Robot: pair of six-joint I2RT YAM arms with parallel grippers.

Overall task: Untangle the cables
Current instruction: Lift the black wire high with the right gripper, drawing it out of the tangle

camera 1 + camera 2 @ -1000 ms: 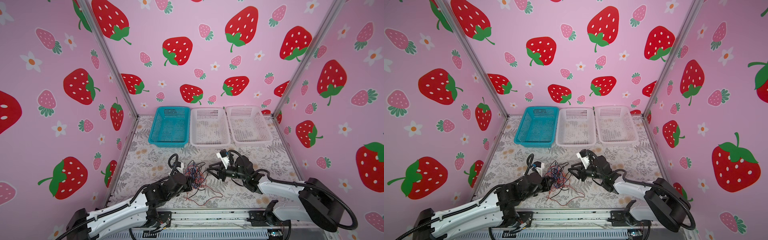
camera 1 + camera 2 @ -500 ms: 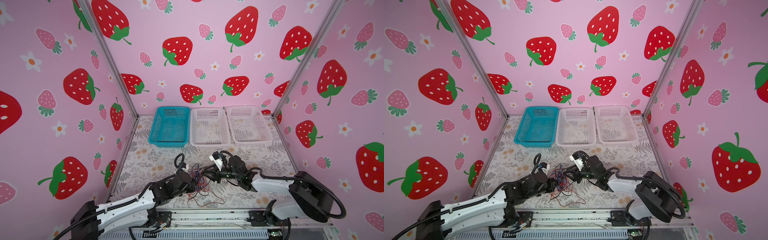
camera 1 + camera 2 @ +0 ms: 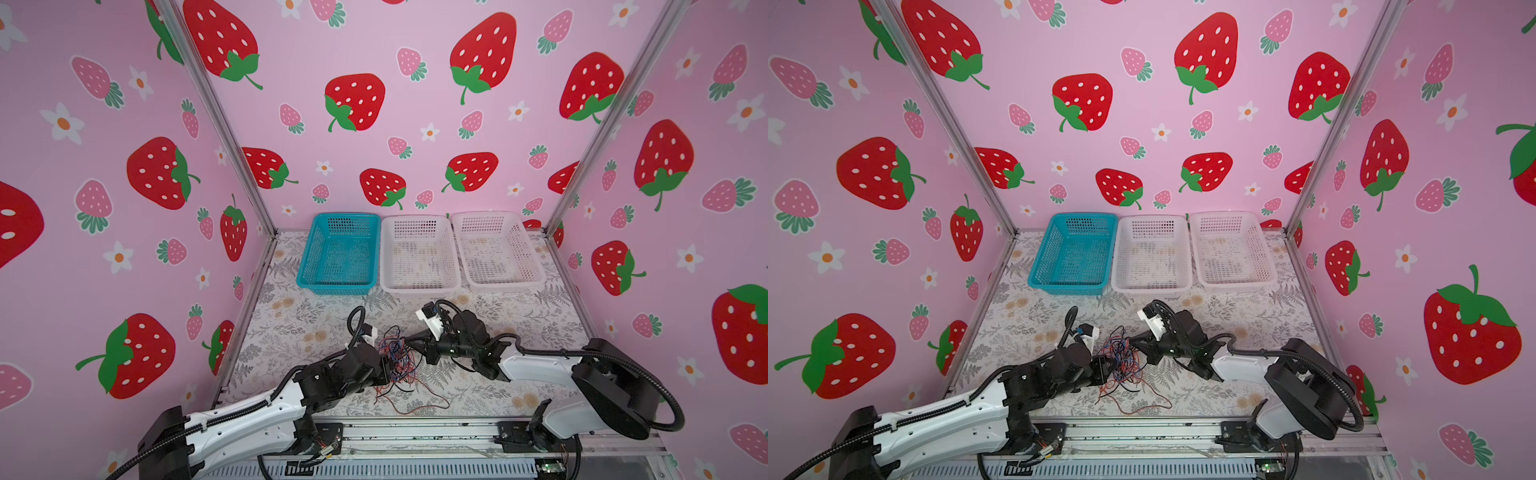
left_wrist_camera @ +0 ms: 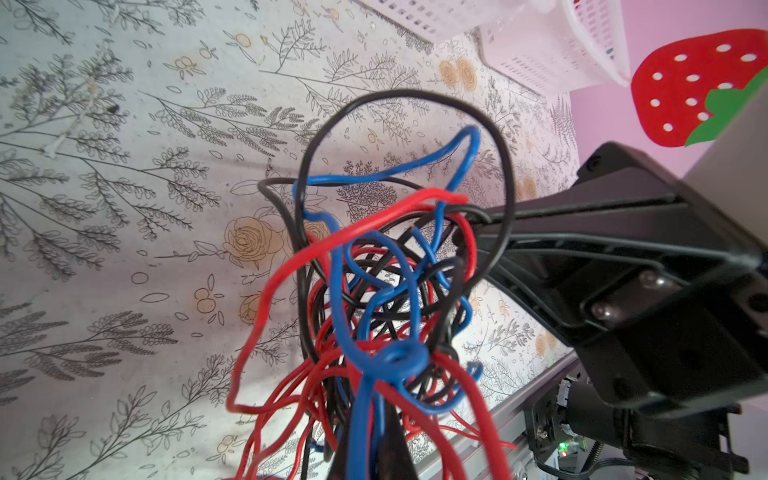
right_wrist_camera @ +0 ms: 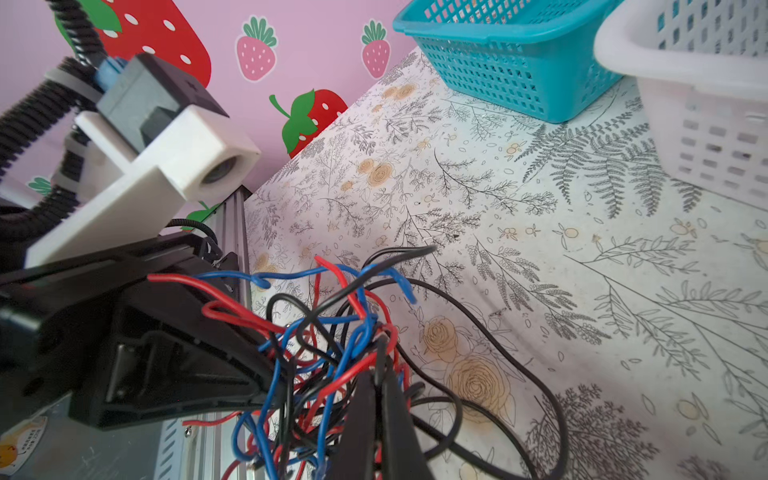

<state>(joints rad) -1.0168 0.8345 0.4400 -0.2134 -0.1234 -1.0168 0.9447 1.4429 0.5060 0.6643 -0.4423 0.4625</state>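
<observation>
The left gripper (image 3: 384,366) is clamped on the cables (image 3: 397,357). The right gripper (image 3: 409,342) is also closed, pinching strands on the opposite side. The bundle hangs between them, just above the table (image 3: 291,324) near its front. No cable is separated yet. Red, blue and black strands form one dense knot, and loose ends trail down.

The cables (image 3: 397,357) bunch at the front middle, hemmed in by the left fingers (image 3: 384,370) and right fingers (image 3: 417,344) on either side. Behind them, bare surface (image 3: 299,320) lies open up to three baskets (image 3: 419,287) along the back wall. Loose strands trail toward the front rail (image 3: 415,432).
</observation>
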